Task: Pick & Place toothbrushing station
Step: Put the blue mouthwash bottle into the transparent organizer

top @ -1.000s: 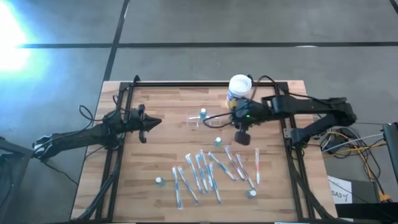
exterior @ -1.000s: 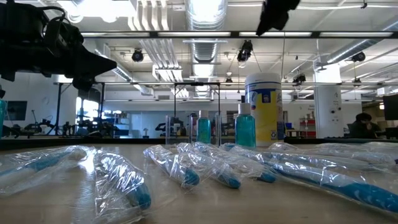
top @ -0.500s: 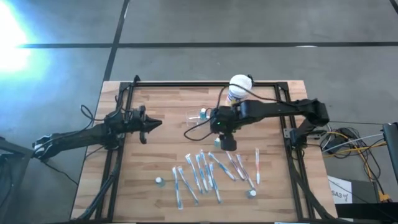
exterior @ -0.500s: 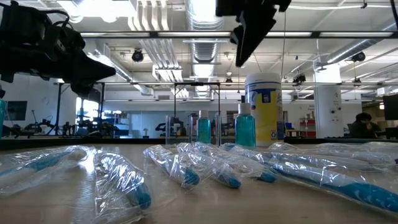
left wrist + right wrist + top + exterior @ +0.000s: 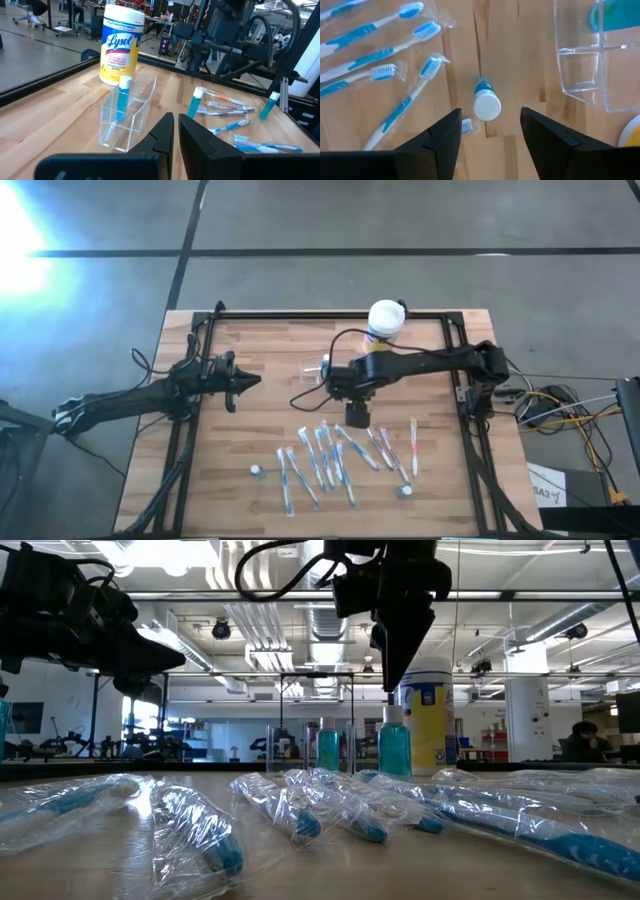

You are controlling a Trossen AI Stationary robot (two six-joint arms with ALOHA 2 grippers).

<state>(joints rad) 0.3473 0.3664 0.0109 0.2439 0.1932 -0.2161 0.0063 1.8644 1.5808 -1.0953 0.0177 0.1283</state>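
Item: clear holder (image 5: pixel 316 370), on the counter (image 5: pixel 250 430) at its centre, one blue tube standing inside. We note our right gripper (image 5: pixel 487 131) half open, poised above a small upright bottle (image 5: pixel 486 103) at the holder's 4 o'clock. Step, we judge: approach to grasp; next, descend and close. Left gripper (image 5: pixel 175 131) pressed together, waiting at 9 o'clock.

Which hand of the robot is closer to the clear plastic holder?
The right hand is closer: it hangs open just beside the clear plastic holder, above a small bottle. The left hand waits shut, farther away near the table's left side.
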